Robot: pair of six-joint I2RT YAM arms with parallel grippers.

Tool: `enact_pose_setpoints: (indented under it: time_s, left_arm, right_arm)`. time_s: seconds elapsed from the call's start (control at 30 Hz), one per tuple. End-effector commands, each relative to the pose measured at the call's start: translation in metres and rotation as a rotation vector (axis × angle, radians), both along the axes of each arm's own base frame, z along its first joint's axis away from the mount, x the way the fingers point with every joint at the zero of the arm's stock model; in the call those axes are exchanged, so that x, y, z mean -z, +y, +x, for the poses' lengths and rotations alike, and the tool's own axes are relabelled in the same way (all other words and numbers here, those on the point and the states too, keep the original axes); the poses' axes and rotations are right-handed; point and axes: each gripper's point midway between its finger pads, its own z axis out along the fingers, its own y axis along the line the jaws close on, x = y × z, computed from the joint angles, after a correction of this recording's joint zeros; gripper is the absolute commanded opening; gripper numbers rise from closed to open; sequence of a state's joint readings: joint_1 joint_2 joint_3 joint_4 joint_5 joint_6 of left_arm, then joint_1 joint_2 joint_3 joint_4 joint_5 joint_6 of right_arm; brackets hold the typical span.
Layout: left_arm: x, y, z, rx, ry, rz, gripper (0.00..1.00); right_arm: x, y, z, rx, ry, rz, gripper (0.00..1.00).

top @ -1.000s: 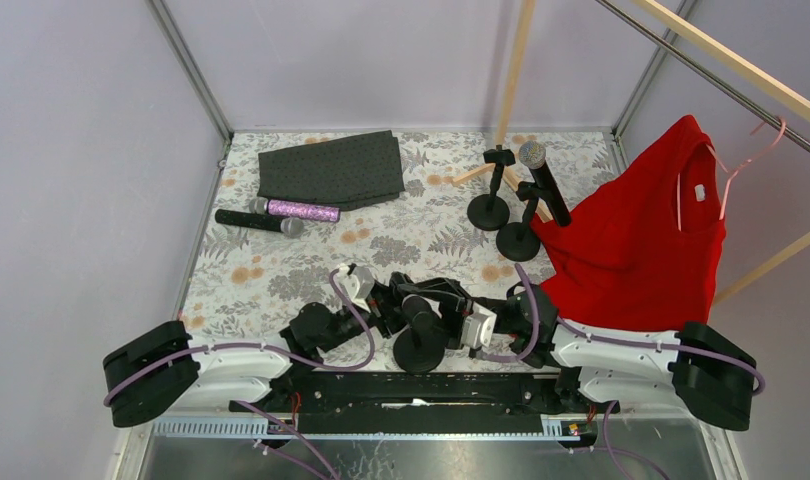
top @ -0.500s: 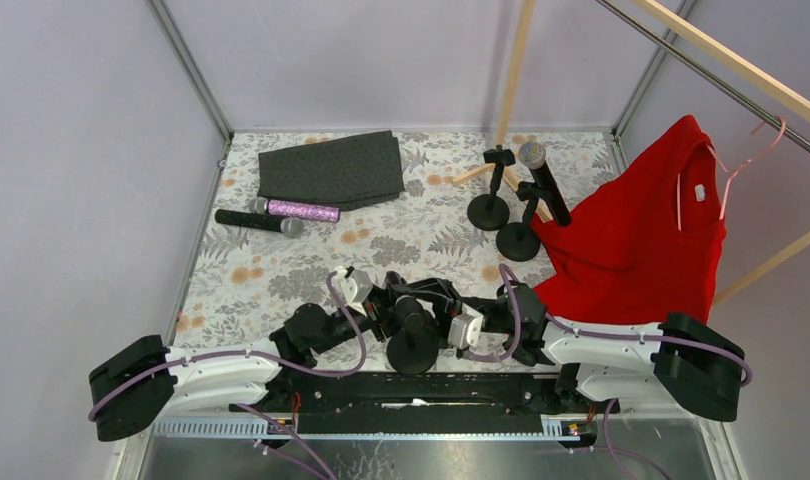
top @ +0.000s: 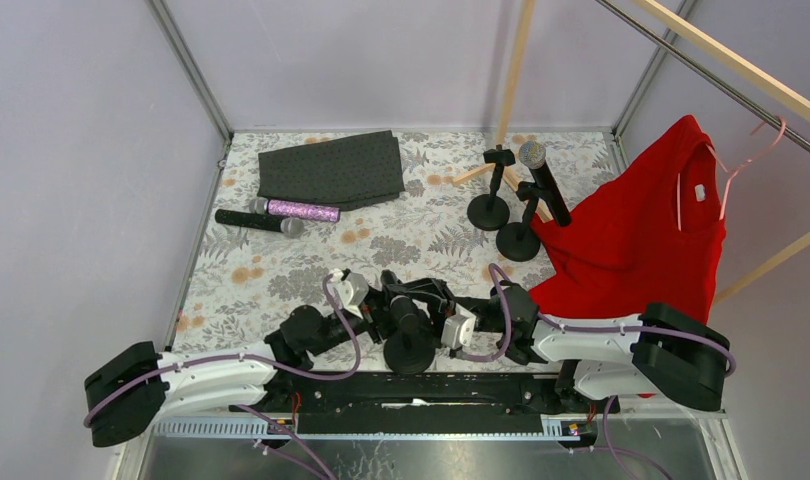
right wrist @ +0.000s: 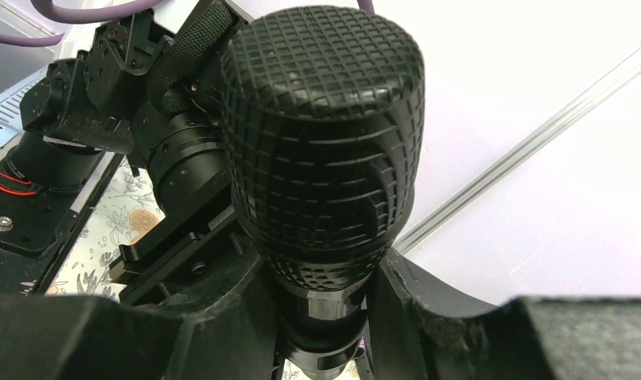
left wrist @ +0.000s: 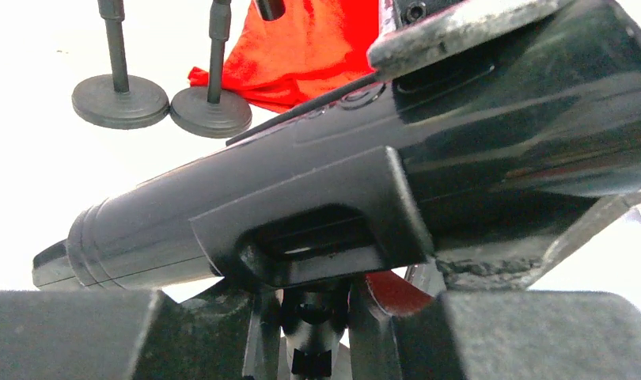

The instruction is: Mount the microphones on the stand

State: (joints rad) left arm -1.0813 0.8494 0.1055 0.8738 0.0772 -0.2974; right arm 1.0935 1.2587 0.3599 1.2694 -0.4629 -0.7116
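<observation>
A black microphone (top: 399,305) sits at the top of a small black stand (top: 411,352) at the near edge, between both arms. My right gripper (top: 433,318) is shut on this microphone just below its mesh head (right wrist: 325,134). My left gripper (top: 374,315) is shut on the stand's post (left wrist: 313,313), right under the microphone's body (left wrist: 341,182). Another microphone (top: 544,180) is clipped in a stand (top: 519,240) at the back right. A black microphone (top: 259,221) and a purple glitter one (top: 296,210) lie at the back left.
An empty stand (top: 489,210) stands beside the loaded one. A red shirt (top: 641,240) hangs on the right, next to my right arm. A folded dark cloth (top: 331,167) lies at the back. Wooden bars (top: 516,60) rise at the back right.
Both arms have shifted a little to the left, and the near stand and its microphone have moved with them. The other things have not moved.
</observation>
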Motion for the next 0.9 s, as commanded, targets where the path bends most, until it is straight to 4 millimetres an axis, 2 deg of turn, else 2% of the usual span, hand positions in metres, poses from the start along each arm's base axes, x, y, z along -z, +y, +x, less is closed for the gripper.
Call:
enact_pose_setpoints:
  time_s: [0.0, 0.17, 0.23, 0.3, 0.47, 0.5, 0.57, 0.77, 0.87]
  left_arm:
    - [-0.118, 0.004, -0.075, 0.314, -0.364, -0.339, 0.0]
    - [-0.113, 0.005, -0.074, 0.307, -0.363, -0.317, 0.0]
    - [-0.108, 0.005, -0.07, 0.286, -0.354, -0.297, 0.0]
    - [-0.104, 0.006, -0.063, 0.247, -0.338, -0.285, 0.0]
    - [-0.098, 0.007, -0.052, 0.191, -0.31, -0.257, 0.0]
    - [-0.098, 0.006, -0.052, 0.191, -0.313, -0.254, 0.0]
    - [-0.097, 0.005, -0.052, 0.194, -0.316, -0.245, 0.0]
    - [-0.091, 0.004, -0.047, 0.172, -0.303, -0.239, 0.0]
    - [-0.089, 0.004, -0.044, 0.158, -0.292, -0.24, 0.0]
  right_arm:
    - [0.204, -0.053, 0.036, 0.282, 0.313, -0.644, 0.0]
    - [0.209, -0.054, 0.036, 0.281, 0.318, -0.678, 0.01]
    - [0.202, -0.052, 0.037, 0.278, 0.31, -0.658, 0.11]
    - [0.186, -0.048, 0.037, 0.274, 0.303, -0.615, 0.19]
    - [0.13, -0.039, 0.037, 0.253, 0.285, -0.492, 0.31]
    - [0.118, -0.038, 0.036, 0.243, 0.282, -0.468, 0.4]
    - [0.099, -0.036, 0.033, 0.226, 0.28, -0.427, 0.5]
    - [0.05, -0.033, 0.023, 0.169, 0.263, -0.304, 0.63]
    - [0.031, -0.033, 0.018, 0.142, 0.258, -0.268, 0.67]
